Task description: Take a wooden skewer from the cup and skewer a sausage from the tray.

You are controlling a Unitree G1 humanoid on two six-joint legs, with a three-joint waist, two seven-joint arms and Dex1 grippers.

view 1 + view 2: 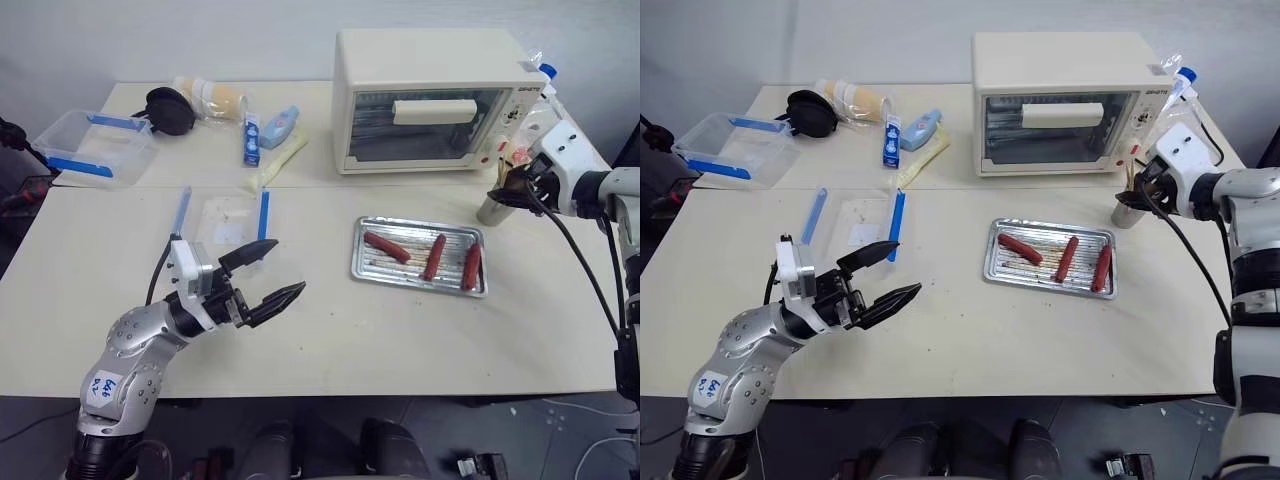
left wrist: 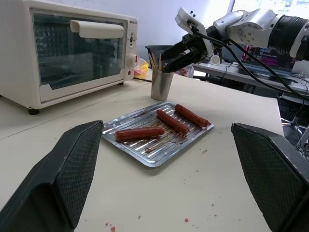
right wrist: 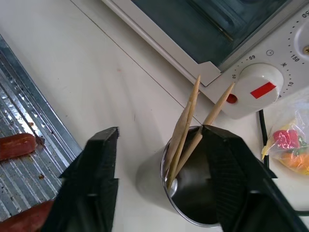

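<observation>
Head views, risk: the right gripper is hanging right over the cup, which is standing at the toaster oven's front corner; a push from the side is likely to tip that light tumbler and scatter the sticks.
Head views, left side: the left gripper is waiting with its fingers spread wide and nothing between them, well apart from the tray.
Left wrist view, risk: the right gripper's dark fingers are poking in among the stick tips above the cup; closing there is likely to catch two sticks at once.
Left wrist view, tray: three glossy reddish sausages are lying on the ribbed bottom, near the cup, round enough to roll away under a point.
Right wrist view, state: the fingers are standing apart, one each side of the cup, gripping nothing that I can make out.
Right wrist view, sticks: a few wooden skewers are leaning together inside the shiny cup, thin, pale tan, pointed ends up; one could be slipping out of a grip taken too near its tip.
</observation>
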